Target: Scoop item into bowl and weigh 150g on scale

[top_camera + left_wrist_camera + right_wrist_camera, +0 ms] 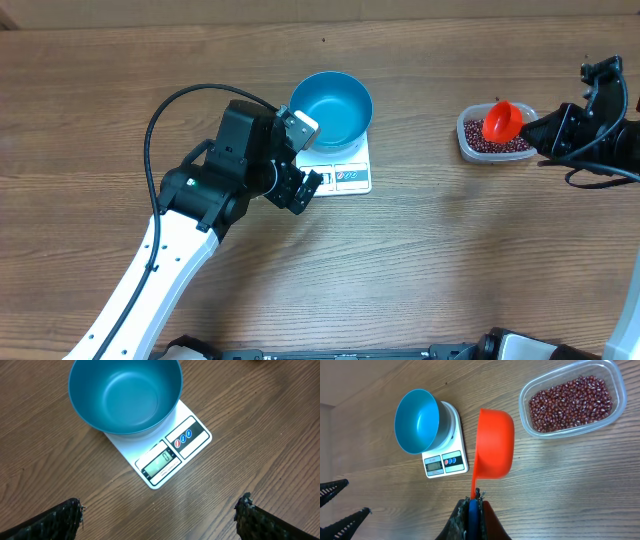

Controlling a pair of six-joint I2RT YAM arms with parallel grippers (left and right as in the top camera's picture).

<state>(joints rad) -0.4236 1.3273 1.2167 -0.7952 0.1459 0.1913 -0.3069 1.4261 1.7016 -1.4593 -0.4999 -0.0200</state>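
The blue bowl [330, 108] [125, 395] [417, 420] stands empty on the white scale [348, 176] [172, 452] [445, 462] at mid-table. My left gripper [303, 157] [160, 510] hovers at the left edge of the scale, open wide with only bare wood between its fingers. The dark red-brown beans [508, 147] [570, 402] lie in a clear tub [463, 130] [525, 415] at the right. My right gripper [545, 130] [475, 502] is shut on the blue handle tip of an orange-red scoop [501, 121] [494, 442]. The scoop hangs over the tub, and I see no beans in it.
The left arm's white link [150, 270] runs from the table's front edge up toward the scale. The right arm's cables [600, 175] lie near the right edge. Bare wooden tabletop [430, 250] lies between the scale and the tub.
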